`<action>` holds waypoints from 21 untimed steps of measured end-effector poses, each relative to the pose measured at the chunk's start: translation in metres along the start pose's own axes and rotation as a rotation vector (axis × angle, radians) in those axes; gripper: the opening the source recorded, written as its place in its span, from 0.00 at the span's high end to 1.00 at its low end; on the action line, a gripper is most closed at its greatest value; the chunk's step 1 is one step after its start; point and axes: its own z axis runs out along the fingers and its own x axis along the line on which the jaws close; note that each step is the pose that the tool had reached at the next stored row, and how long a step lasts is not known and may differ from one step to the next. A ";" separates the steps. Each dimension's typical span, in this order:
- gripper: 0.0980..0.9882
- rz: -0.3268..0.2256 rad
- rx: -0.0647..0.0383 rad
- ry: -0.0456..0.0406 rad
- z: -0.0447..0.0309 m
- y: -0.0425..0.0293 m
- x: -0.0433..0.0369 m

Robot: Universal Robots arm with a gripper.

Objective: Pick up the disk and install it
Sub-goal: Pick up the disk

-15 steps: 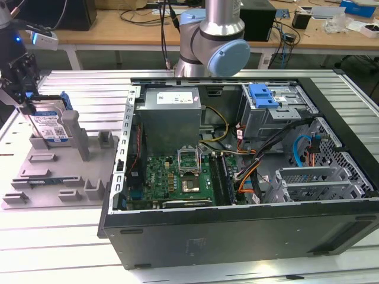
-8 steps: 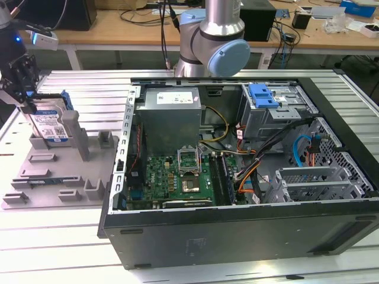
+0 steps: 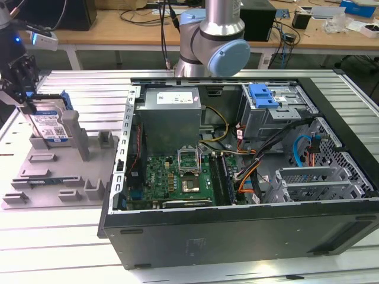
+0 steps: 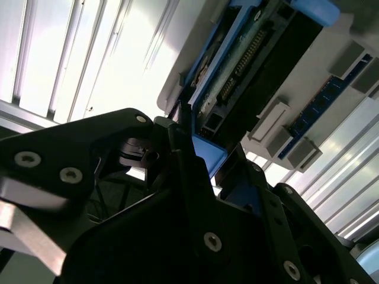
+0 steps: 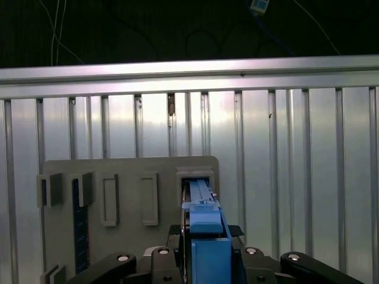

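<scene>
The disk (image 3: pixel 50 123) is a silver drive with a white-and-blue label in a blue carrier. It stands on edge in a slot of the grey fixture (image 3: pixel 59 177) at the exterior view's far left. My gripper (image 3: pixel 26 94) is on the disk's upper edge. In both wrist views the black fingers (image 5: pixel 177 232) sit against either side of the blue carrier (image 5: pixel 206 225), shut on it. The second wrist view shows the gripper (image 4: pixel 204 160) clamping the blue carrier edge (image 4: pixel 208 155), with the disk's connector side (image 4: pixel 246 56) beyond. The disk's lower end still reaches into the fixture slot (image 5: pixel 195 177).
An open computer case (image 3: pixel 237 236) lies on the slatted metal table (image 3: pixel 59 248), to the exterior view's right of the fixture. Its drive cage has a blue bracket (image 3: pixel 263 94) at the back. The arm's grey-and-blue body (image 3: pixel 216 41) rises behind the case. A memory stick stands in the fixture.
</scene>
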 end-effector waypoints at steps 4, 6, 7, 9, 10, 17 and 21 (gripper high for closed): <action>0.65 0.000 0.000 0.0001 0.0003 0.0000 0.0012; 0.65 0.000 0.000 0.0000 0.0005 0.0000 0.0012; 0.65 0.000 0.000 0.0000 0.0005 0.0000 0.0012; 0.67 0.000 0.000 0.0000 0.0005 0.0000 0.0012; 0.67 0.000 0.000 0.0000 0.0005 0.0000 0.0011; 0.70 0.000 0.000 0.0000 0.0006 0.0000 0.0012; 0.70 0.000 0.000 0.0000 0.0007 0.0000 0.0012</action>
